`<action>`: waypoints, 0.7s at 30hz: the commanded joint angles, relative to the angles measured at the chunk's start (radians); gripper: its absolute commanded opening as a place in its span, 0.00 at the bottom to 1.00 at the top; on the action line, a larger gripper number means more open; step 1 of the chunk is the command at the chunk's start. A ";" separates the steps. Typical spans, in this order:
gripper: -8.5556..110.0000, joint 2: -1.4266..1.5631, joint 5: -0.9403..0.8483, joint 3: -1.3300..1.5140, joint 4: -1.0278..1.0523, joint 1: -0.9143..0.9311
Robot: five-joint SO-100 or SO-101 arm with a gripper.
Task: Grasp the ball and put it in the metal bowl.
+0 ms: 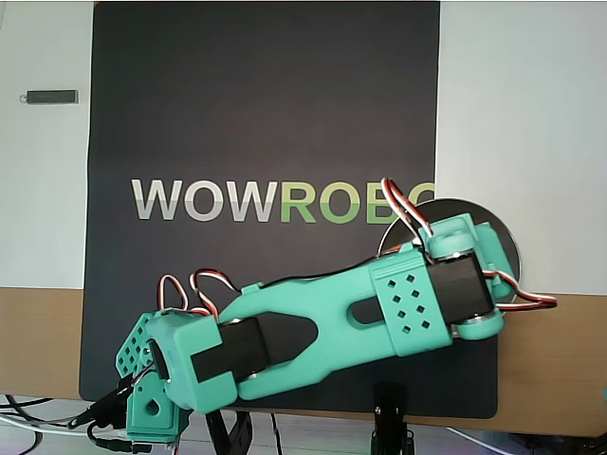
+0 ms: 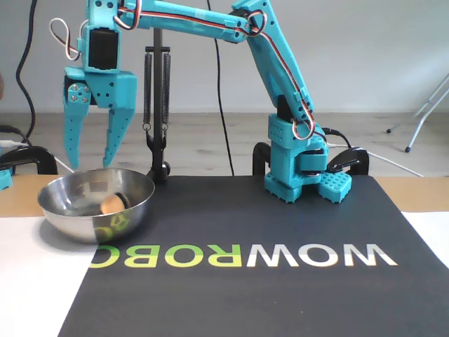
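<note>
Your teal two-finger gripper (image 2: 90, 160) hangs with fingers spread, empty, above the shiny round steel bowl (image 2: 70, 215). The small peach-orange ball (image 2: 111, 203) sits inside that bowl, toward 3 o'clock in the fixed view. Overhead, the arm (image 1: 322, 327) hides most of the bowl (image 1: 507, 248).

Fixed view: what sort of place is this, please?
Probably a hobby or demo robotics bench in an ordinary room. A teal plastic robot arm stands on a black mat printed WOWROBO, its jaws open above a shiny steel bowl holding a small peach-orange ball; loose cables lie on the wooden floor behind.
</note>
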 commanded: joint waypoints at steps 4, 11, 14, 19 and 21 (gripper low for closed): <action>0.49 0.006 0.003 -0.035 0.005 -0.002; 0.49 0.006 0.003 -0.034 0.006 -0.002; 0.48 0.006 0.003 -0.034 0.006 -0.002; 0.20 0.006 -0.063 -0.031 0.009 -0.002; 0.13 0.006 -0.075 -0.031 0.020 0.000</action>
